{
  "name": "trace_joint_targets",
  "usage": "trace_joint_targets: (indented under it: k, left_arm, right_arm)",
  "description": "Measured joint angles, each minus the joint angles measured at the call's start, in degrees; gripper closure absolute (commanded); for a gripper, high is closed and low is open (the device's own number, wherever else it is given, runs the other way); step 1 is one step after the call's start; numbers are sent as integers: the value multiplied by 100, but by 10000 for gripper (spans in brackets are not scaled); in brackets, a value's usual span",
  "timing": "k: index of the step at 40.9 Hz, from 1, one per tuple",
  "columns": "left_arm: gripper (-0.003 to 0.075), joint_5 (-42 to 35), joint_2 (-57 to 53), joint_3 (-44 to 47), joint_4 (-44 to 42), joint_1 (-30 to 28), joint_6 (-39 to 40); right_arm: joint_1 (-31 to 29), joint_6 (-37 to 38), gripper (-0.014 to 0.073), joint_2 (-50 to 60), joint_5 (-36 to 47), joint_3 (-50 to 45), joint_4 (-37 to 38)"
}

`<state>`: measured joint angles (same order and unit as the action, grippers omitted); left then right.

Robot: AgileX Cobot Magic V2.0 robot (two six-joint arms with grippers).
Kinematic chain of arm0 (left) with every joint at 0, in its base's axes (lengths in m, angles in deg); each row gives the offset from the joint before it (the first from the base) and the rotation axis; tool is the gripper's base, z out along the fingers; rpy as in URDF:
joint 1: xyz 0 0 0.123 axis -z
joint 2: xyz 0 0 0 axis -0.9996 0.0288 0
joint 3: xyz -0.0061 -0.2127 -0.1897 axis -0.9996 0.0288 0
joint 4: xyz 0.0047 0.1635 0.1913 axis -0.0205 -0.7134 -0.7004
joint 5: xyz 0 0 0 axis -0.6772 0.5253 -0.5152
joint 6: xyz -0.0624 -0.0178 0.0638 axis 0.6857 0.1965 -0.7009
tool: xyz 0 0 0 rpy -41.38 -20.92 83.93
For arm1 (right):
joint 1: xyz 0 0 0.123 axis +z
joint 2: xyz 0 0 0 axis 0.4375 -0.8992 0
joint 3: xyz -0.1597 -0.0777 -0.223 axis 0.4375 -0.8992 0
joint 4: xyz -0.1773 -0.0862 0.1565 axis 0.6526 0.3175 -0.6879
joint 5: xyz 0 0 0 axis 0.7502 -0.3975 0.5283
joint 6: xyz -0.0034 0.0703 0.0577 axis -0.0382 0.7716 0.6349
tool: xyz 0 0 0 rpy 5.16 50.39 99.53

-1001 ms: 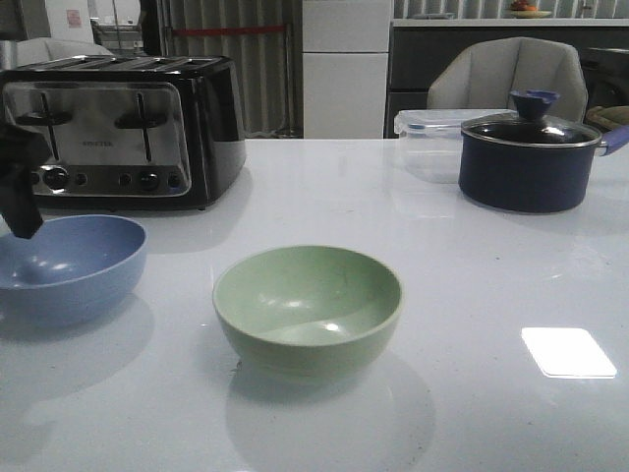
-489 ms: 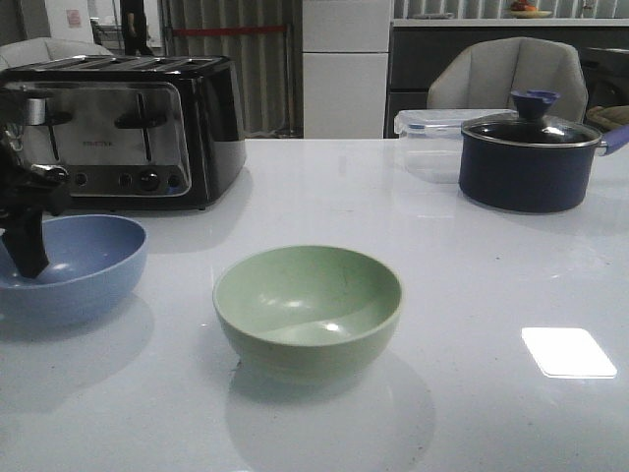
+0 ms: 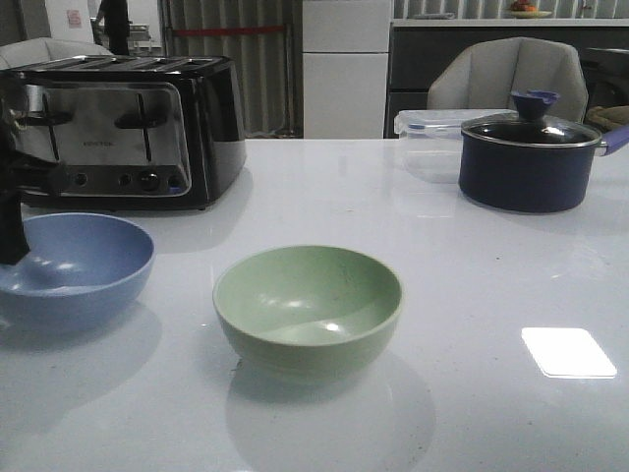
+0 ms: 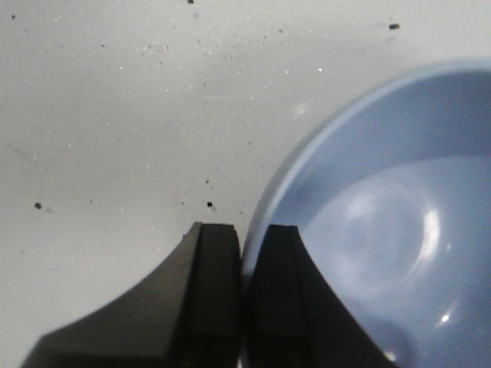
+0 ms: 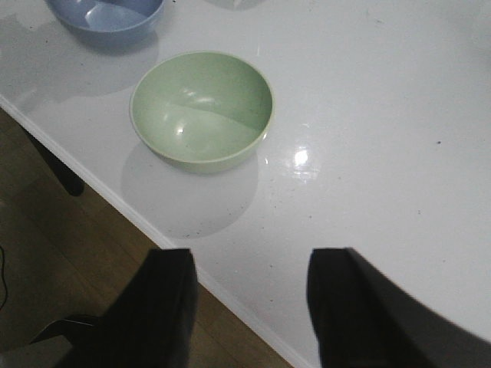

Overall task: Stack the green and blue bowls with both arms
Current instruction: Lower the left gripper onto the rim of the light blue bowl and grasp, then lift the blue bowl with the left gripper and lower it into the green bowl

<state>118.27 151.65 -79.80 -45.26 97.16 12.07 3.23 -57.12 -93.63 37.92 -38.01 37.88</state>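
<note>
The pale green bowl (image 3: 308,310) stands upright at the middle of the white table; it also shows in the right wrist view (image 5: 202,110). The periwinkle blue bowl (image 3: 84,265) is at the far left, in front of the toaster. My left gripper (image 3: 12,236) is at the bowl's left rim. In the left wrist view it (image 4: 244,253) is shut on the rim of the blue bowl (image 4: 383,222), one finger inside and one outside. My right gripper (image 5: 249,307) is open and empty, over the table's near edge, well short of the green bowl.
A black and chrome toaster (image 3: 118,128) stands behind the blue bowl. A dark navy lidded pot (image 3: 531,162) and a clear plastic box (image 3: 425,138) stand at the back right. The table's near edge (image 5: 115,195) drops to a wooden floor.
My left gripper came down onto the blue bowl's left rim and closed on it. The blue bowl has shifted a little to the right. The green bowl has not moved.
</note>
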Motion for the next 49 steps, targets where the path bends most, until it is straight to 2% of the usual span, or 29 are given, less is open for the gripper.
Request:
trace_joint_targets:
  k: [7,15,30,44,49]
  left_arm:
    - [622,514,-524,-438,-29,280,-191]
    - [622,689,-918,-908,333,933,-301]
    - [622,239,-820,-1005,646,2405,-325]
    - [621,114,84,-1005,808,2631,-334]
    - [589,97,420,-1005,865,2631,-334]
  right_arm:
    - [0,0,143,0,0,0,0]
    - [0,0,143,0,0,0,0]
    - [0,0,143,0,0,0,0]
    - [0,0,143,0,0,0,0]
    - [0,0,143,0,0,0,0]
